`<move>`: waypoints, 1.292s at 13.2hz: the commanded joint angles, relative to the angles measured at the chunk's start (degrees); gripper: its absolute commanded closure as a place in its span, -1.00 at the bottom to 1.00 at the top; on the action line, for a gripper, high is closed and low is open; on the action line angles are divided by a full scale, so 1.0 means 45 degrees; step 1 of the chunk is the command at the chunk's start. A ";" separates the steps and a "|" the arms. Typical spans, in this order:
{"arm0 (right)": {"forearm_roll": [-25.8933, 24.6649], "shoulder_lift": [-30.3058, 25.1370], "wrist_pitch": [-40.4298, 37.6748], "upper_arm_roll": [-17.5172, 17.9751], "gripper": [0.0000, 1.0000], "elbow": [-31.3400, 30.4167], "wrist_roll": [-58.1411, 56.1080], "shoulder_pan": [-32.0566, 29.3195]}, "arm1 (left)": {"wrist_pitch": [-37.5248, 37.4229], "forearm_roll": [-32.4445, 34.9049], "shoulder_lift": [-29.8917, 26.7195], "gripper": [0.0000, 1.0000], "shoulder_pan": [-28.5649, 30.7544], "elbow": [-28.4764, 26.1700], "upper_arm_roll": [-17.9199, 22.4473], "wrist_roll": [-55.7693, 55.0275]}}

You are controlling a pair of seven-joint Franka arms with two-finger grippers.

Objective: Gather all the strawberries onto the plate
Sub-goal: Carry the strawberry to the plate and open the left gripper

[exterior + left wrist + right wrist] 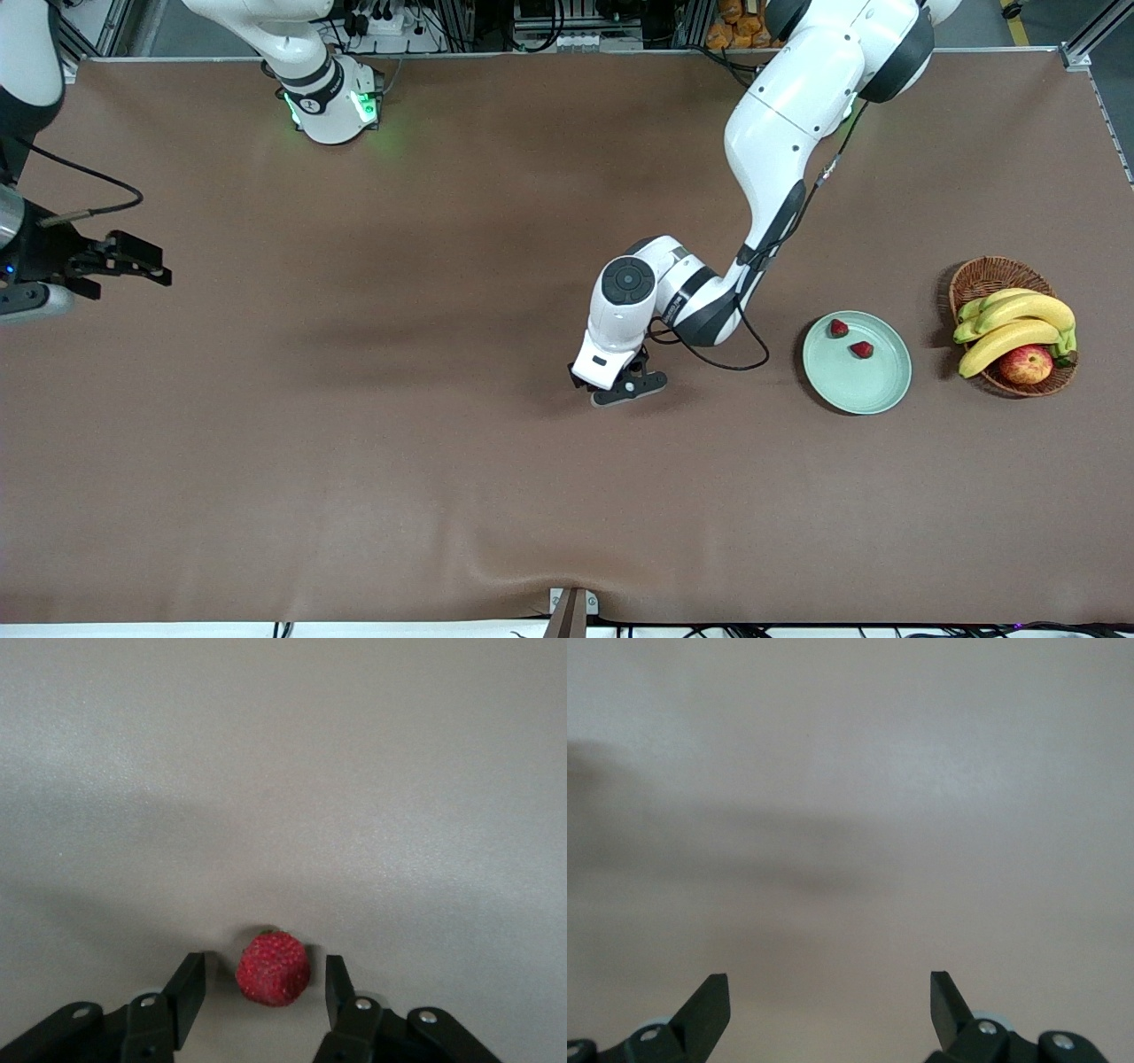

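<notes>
A small red strawberry (274,968) lies on the brown table between the fingers of my left gripper (266,962), with a narrow gap on each side. The gripper is open around it and down at the table near the middle (625,385), where its hand hides the berry from the front view. Two more strawberries (838,328) (861,349) lie in the pale mint-green plate (850,383), toward the left arm's end. My right gripper (133,261) moves open over the right arm's end of the table, with nothing between its fingers (709,1005).
A brown wicker basket (992,273) stands beside the plate, toward the left arm's end, holding bananas (1019,321) and a red-yellow apple (1026,363). A black cable (718,359) loops from the left wrist over the table between the gripper and the plate.
</notes>
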 commanded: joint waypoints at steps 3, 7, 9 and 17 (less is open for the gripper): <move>-0.0147 -0.1198 -0.1202 0.0033 -1.00 -0.0469 0.1563 -0.0155 | 0.0027 0.0429 0.0205 0.72 -0.0018 0.0360 0.0010 -0.0206; -0.0656 -0.1629 -0.1419 0.0092 -1.00 -0.0450 0.1761 -0.0155 | -0.0031 0.0449 -0.0320 1.00 0.0177 0.0360 0.0010 -0.0225; -0.0656 -0.1785 -0.1613 0.0014 -1.00 -0.0430 0.1781 -0.0155 | -0.0283 0.0507 -0.1021 1.00 0.0741 0.0282 0.0010 -0.0206; -0.0656 -0.1805 -0.2122 -0.0064 -1.00 -0.0080 0.1781 -0.0350 | -0.4621 0.0312 -0.5746 1.00 0.4038 -0.3244 -0.0127 0.5683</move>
